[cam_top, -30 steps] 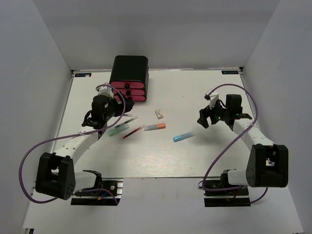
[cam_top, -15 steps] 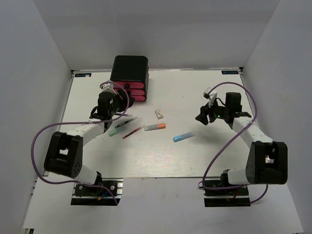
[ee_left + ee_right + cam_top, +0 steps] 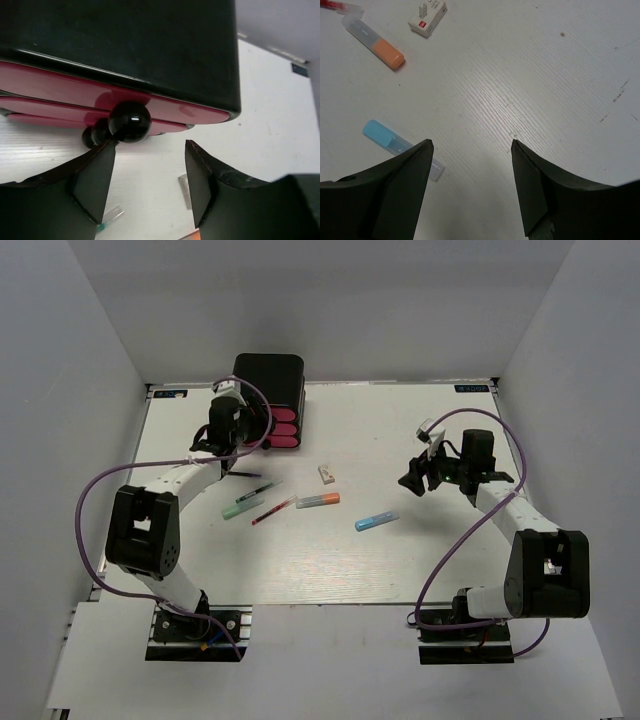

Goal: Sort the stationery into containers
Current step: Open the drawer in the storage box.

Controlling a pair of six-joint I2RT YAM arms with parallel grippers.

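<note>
At eleven o'clock on the counter [image 3: 420, 560], the left arm is stretched far forward, its jaws half parted and empty, the top knob [image 3: 129, 121] of the pink drawers [image 3: 60, 87] just ahead of the gap and close to one finger. Closing this far off-centre could let the knob slip, and a pull might drag the whole black box [image 3: 268, 380]. At three o'clock the right jaws hover wide and empty above the blue marker [image 3: 400, 144]. The rest of the stationery [image 3: 318, 500] lies mid-counter.

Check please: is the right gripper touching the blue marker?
Apart. The top external view shows a clear gap between the right gripper and the blue marker.
</note>
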